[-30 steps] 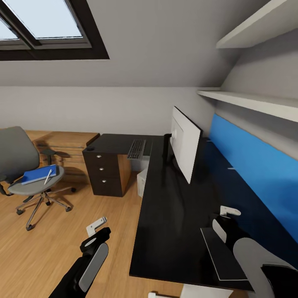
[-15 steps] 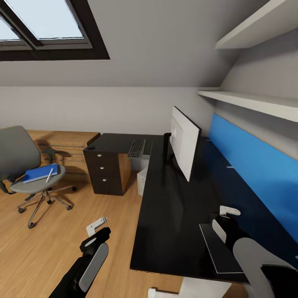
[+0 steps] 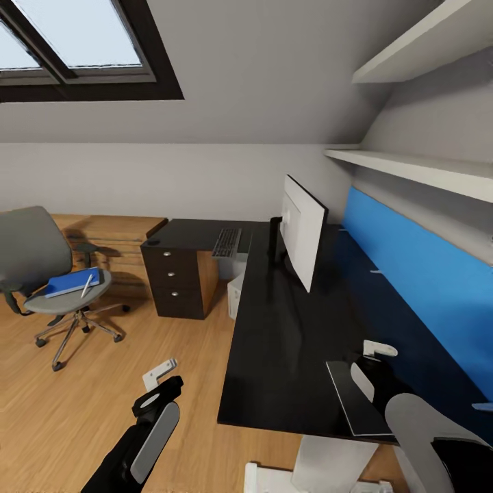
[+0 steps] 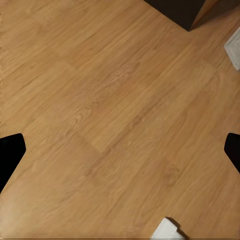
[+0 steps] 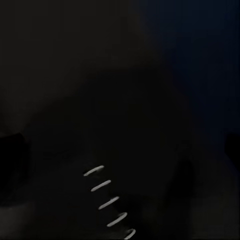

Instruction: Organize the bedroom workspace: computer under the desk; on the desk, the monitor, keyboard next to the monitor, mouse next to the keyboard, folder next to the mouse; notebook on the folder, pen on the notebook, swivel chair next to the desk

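1. Right gripper (image 3: 375,363): I see it over the near end of the desk (image 3: 287,356), mostly hidden behind my own forearm. My right wrist view is nearly black, with only a row of pale spiral rings (image 5: 110,202) showing, so I cannot tell whether the fingers are closed.
2. Left gripper (image 3: 159,383): hangs over bare wood floor (image 4: 110,120); in the wrist view the dark fingertips (image 4: 9,155) sit at opposite edges, spread wide, holding nothing.
3. Notebook (image 3: 356,398): dark, flat, white-edged, on the desk's near end, partly covered by my right arm.
4. Monitor (image 3: 302,229): upright on the desk, white back toward me.
5. Keyboard (image 3: 226,242): on the desk's far wing, silver-framed.
6. Computer (image 3: 235,296): pale, under the desk, mostly hidden by the top.
7. Chair (image 3: 48,274): well apart from the desk; blue folder (image 3: 72,282) on its seat, white pen (image 3: 87,284) on the folder.
8. Mouse (image 3: 150,241): possibly the small dark lump above the drawers.
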